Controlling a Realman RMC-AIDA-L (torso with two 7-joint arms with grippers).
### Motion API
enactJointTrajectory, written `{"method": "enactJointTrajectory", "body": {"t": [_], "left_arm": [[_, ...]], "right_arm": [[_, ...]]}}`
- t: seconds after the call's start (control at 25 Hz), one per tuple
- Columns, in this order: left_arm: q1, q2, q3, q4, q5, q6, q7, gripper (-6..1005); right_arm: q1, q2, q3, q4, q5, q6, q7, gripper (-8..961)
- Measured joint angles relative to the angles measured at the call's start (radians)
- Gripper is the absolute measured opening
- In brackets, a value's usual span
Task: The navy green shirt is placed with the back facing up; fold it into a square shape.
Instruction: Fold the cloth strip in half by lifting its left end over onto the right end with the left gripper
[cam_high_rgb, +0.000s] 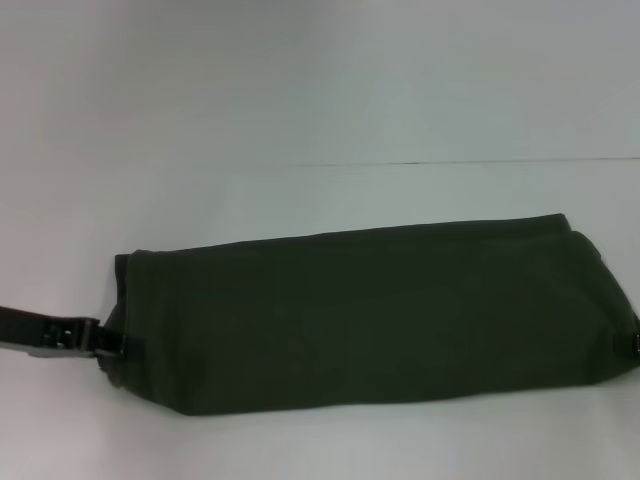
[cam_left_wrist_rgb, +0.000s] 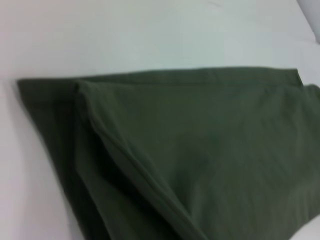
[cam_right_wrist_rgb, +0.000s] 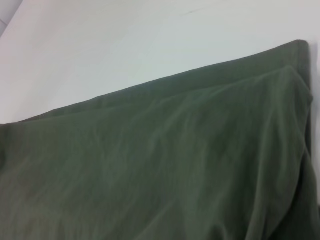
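Navy green shirt (cam_high_rgb: 370, 315), no print visible; left gripper (cam_high_rgb: 108, 342) & right gripper (cam_high_rgb: 634, 342) at ends, jaws unclear.

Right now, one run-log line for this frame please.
stage: mid-fold | dark olive-green cotton shirt: long folded band on white table | left end effector: at shirt's left end | right end effector: at right end

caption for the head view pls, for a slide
Navy green shirt folded into a long band on the white table, left gripper and right gripper at its ends.
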Motion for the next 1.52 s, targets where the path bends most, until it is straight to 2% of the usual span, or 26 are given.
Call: {"method": "enactJointTrajectory", "body": {"t": [0.08,0.2,0.32,0.4,0.52,0.6,0.76,0.88,1.04,1.36,1.52], "left_arm": [[0.000,0.004,-0.021,0.005,0.000,-0.004,-0.005,124],[-0.002,0.014,-0.067,0.015,-0.001,-0.013,-0.027,201],[-0.003,0.025,-0.120,0.031,-0.002,-0.041,-0.071,277],[-0.004,0.033,-0.168,0.035,-0.006,-0.063,-0.093,328],[-0.001,0.036,-0.205,0.029,-0.035,-0.062,-0.113,476],[0.006,0.033,-0.207,0.020,-0.052,-0.046,-0.133,574],[0.031,0.018,-0.212,-0.002,-0.070,-0.010,-0.184,729],[0.064,0.002,-0.212,-0.008,-0.093,0.003,-0.227,829],[0.113,-0.010,-0.214,0.007,-0.101,0.005,-0.288,921],[0.171,-0.030,-0.221,0.018,-0.081,0.015,-0.339,922],[0.179,-0.036,-0.220,-0.022,-0.081,-0.009,-0.347,921]], "right_arm": [[0.003,-0.004,0.003,-0.002,0.000,-0.001,-0.001,128],[0.010,-0.014,0.029,-0.017,0.000,0.008,-0.002,237],[0.022,-0.032,0.105,-0.028,0.017,0.014,-0.025,370],[0.030,-0.046,0.156,-0.031,0.069,0.016,-0.070,467],[0.031,-0.057,0.193,-0.025,0.205,0.017,-0.191,574],[0.029,-0.054,0.199,-0.010,0.296,0.015,-0.297,633],[0.022,-0.023,0.191,0.043,0.423,-0.033,-0.576,751],[0.024,-0.004,0.190,0.104,0.453,-0.109,-0.787,791],[0.023,0.001,0.188,0.172,0.453,-0.213,-0.983,818],[0.022,-0.002,0.078,0.219,0.446,-0.260,-1.064,819],[0.019,0.002,0.070,0.223,0.446,-0.263,-1.074,819]]}}
